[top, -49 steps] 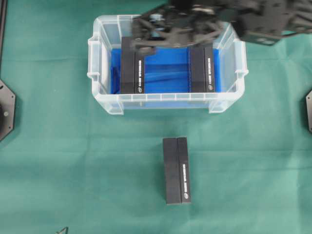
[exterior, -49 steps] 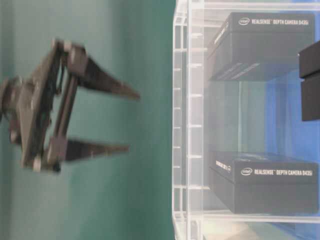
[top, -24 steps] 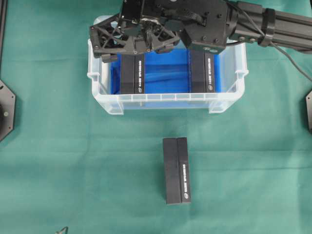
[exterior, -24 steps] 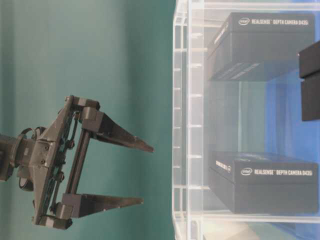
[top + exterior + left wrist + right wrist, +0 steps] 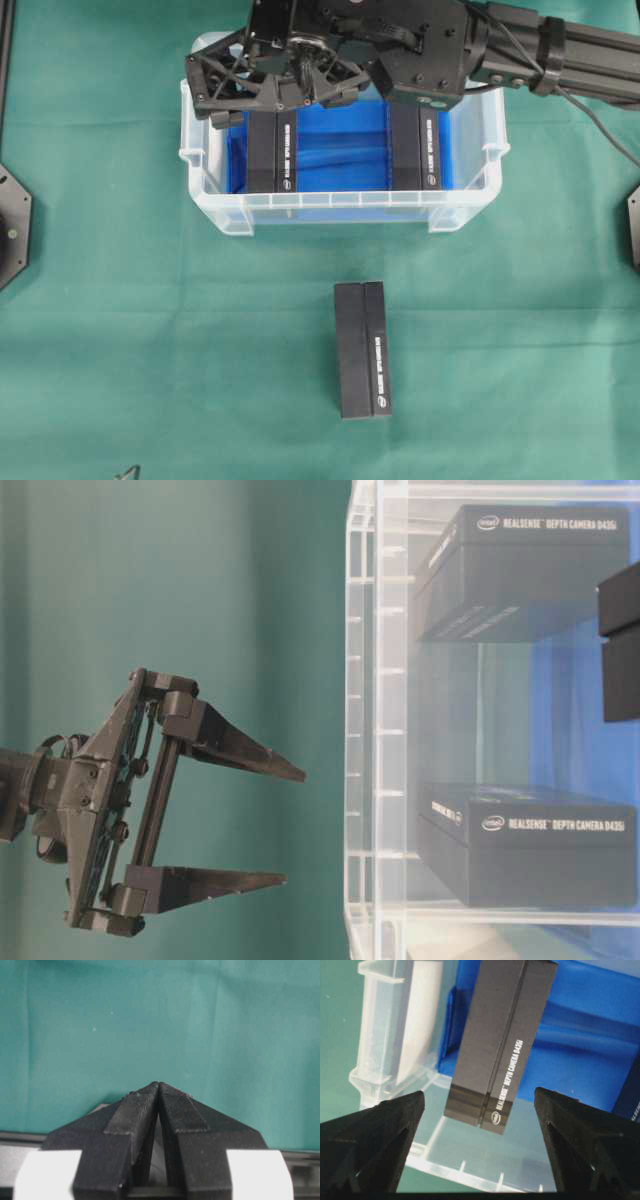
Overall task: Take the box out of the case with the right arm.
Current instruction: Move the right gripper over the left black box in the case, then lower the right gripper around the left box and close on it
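Motion had nearly ceased since half a second before: the right gripper (image 5: 272,92) sat almost where it had been, whereas a second earlier it was a blur over the far rim of the case (image 5: 340,208). Nearest the overhead camera, one black box (image 5: 362,349) lay on the green cloth (image 5: 150,350), well apart from the case. Farther back, the case held two more boxes on its blue sheet (image 5: 340,150): the left box (image 5: 272,150) and the right box (image 5: 414,145), apart from each other. The right arm (image 5: 560,50) reached in from the right, its gripper spread wide above the left box and holding nothing. Only the right wrist view showed that box (image 5: 500,1045) framed between the two fingers (image 5: 375,1135), untouched. The table-level view showed the gripper (image 5: 280,825) clear of the case wall (image 5: 362,730). The left gripper (image 5: 158,1090), seen only by its own camera, was closed and empty over bare cloth.
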Controlling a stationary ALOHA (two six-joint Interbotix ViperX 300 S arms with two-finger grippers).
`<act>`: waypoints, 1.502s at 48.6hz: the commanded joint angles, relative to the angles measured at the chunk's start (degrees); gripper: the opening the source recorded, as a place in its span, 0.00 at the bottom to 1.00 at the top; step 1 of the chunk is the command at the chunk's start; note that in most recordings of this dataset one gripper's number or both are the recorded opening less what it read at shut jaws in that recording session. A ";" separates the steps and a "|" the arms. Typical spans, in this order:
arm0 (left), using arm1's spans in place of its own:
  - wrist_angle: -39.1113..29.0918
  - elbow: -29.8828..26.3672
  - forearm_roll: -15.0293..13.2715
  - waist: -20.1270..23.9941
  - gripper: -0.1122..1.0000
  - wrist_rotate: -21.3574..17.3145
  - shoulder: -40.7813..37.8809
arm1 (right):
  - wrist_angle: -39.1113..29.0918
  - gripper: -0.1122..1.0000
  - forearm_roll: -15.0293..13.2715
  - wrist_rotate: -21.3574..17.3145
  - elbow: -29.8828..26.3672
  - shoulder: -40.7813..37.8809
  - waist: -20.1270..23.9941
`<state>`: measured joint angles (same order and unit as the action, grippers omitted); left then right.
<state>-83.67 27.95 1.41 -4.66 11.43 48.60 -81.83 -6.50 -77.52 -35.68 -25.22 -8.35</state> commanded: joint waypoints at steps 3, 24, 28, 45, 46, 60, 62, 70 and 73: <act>0.09 -0.53 0.18 -0.09 0.12 0.00 -0.18 | 1.05 0.93 -0.35 0.18 -1.23 1.05 -0.18; -0.70 -0.53 0.18 -0.09 0.12 0.09 -0.18 | 1.41 0.95 -0.35 -1.05 -1.23 1.14 -0.18; -0.70 -0.62 0.18 -0.09 0.12 0.09 -0.18 | 1.41 0.95 -0.35 -1.58 -1.23 1.14 -0.18; -0.70 -0.62 0.18 -0.09 0.12 0.09 -0.18 | 1.41 0.95 -0.35 -2.20 -1.23 1.14 -0.09; -0.70 -0.53 0.18 -0.09 0.12 0.09 -0.18 | 1.41 0.95 -0.35 -2.37 -1.23 1.14 -0.09; -0.70 -0.62 0.18 -0.09 0.12 0.09 -0.18 | 1.41 0.95 -0.35 -2.81 -1.23 0.97 0.09; -0.70 -0.53 0.18 -0.09 0.12 0.09 -0.18 | 1.41 0.95 -0.35 -2.90 -1.23 0.88 0.09; -0.79 -0.62 0.18 -0.09 0.12 0.09 -0.18 | 1.58 0.95 -0.35 -3.25 -1.23 0.79 0.18; -0.88 -0.62 0.18 -0.09 0.12 0.09 -0.18 | 1.67 0.95 -0.35 -3.25 -1.23 0.79 0.26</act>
<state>-84.64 28.04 1.41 -4.66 11.43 48.60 -80.60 -6.68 -80.77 -35.60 -25.84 -8.35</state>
